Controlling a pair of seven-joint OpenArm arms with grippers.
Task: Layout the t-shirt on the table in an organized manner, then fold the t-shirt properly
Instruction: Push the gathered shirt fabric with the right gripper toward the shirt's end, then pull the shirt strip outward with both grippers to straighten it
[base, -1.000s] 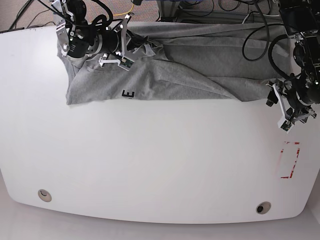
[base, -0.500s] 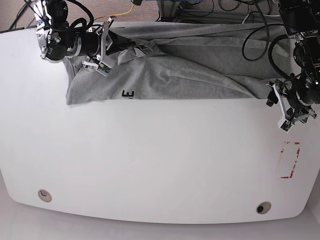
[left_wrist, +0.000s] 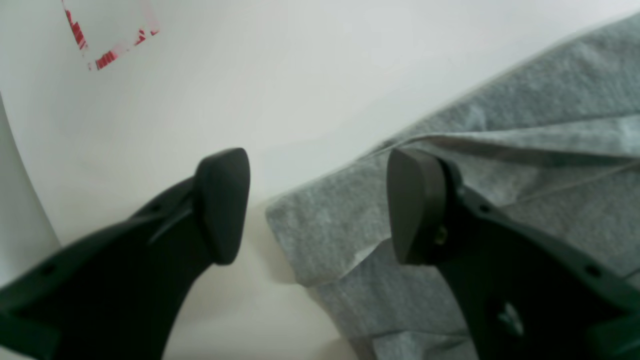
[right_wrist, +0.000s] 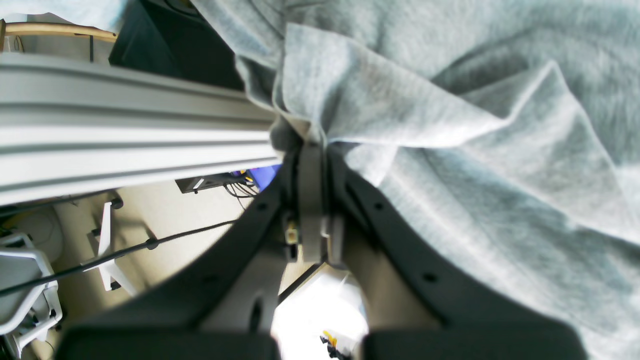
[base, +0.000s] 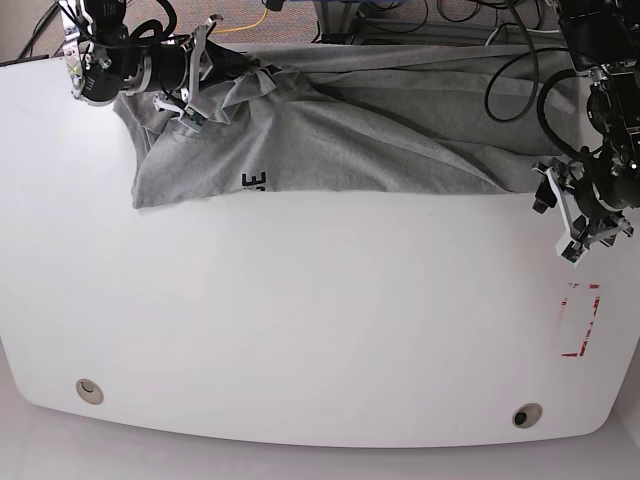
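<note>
The heather-grey t-shirt (base: 380, 140) lies crumpled along the far edge of the white table (base: 300, 320), with a bit of dark lettering (base: 256, 181) showing at its near hem. My right gripper (base: 205, 85) is at the shirt's far left and is shut on a bunched fold of the t-shirt (right_wrist: 450, 125), which it holds lifted; in the right wrist view the gripper (right_wrist: 310, 150) pinches the cloth tight. My left gripper (base: 558, 212) is open at the shirt's right end. In the left wrist view the gripper (left_wrist: 317, 205) straddles a corner of the t-shirt (left_wrist: 500, 175) without holding it.
A red tape rectangle (base: 580, 320) marks the table near its right edge and also shows in the left wrist view (left_wrist: 105, 55). Two round grommets (base: 89, 390) (base: 526, 415) sit near the front edge. Cables and a metal rail (right_wrist: 125, 125) lie beyond the far edge.
My right gripper has moved left and toward the far edge with the fold in it, dragging the shirt's left part along. The left arm has stayed in place.
</note>
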